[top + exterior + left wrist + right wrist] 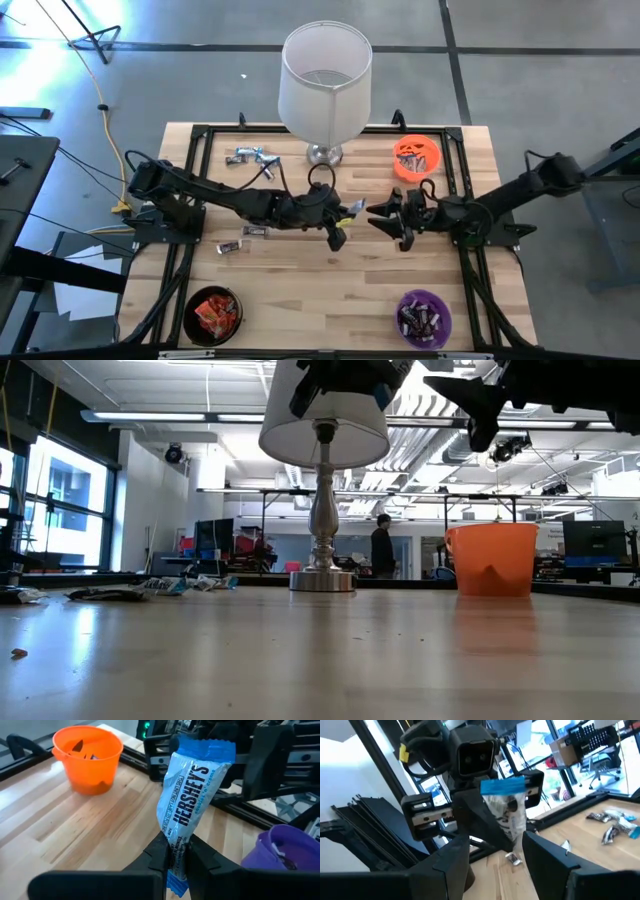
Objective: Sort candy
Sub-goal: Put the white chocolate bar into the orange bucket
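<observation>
My left gripper hovers over the table's middle, shut on a blue-white wrapped candy, which also shows in the right wrist view. My right gripper faces it from the right, open, a short gap away and touching nothing; its fingers stand part open. More loose candy lies flat on the wood at the far left and left of centre. In the low view both grippers hang high, left and right. My left gripper pinches the candy near one end between its two fingers, with the crimped blue tail poking out behind them. The fingers point toward the table's right, slanting slightly down. The bar sticks out beyond the fingertips, lifted clear of the table.
A white-shaded lamp stands at the far middle. An orange bowl sits far right, a purple bowl near right, and a black bowl with orange-red candy near left. Bare wood lies between the two near bowls.
</observation>
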